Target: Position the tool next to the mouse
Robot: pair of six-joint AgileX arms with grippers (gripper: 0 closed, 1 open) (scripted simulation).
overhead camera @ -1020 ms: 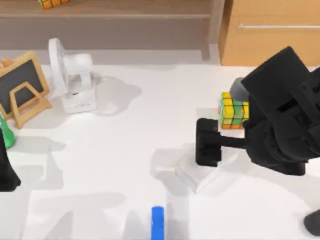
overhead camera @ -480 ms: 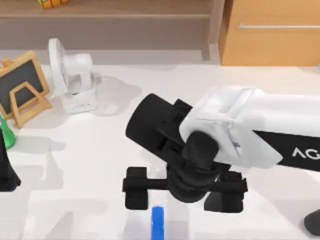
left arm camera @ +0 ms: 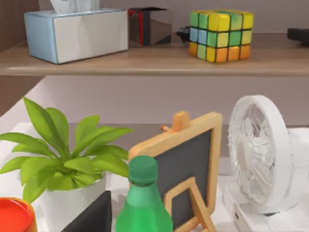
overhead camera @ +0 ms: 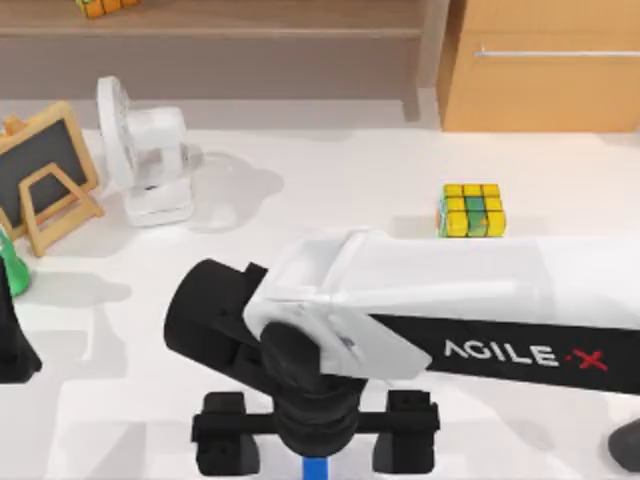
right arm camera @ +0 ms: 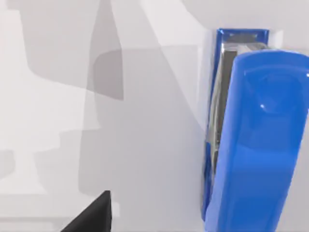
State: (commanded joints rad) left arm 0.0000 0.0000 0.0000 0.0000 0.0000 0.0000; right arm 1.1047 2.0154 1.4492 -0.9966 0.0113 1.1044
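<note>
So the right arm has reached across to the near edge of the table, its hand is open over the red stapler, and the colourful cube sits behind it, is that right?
Nearly. The stapler is blue, not red, as the right wrist view shows plainly. The rest holds: in the top view the right hand is open over it at the near edge of the table, with the colourful cube farther back.

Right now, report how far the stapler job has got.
Done: the right gripper is over the blue stapler at the table's near edge, fingers open either side. In hand: closing on it; nothing is gripped yet. Left: lift it and set it beside the mouse, at the table's right edge. The left arm sits parked at the left edge.
</note>
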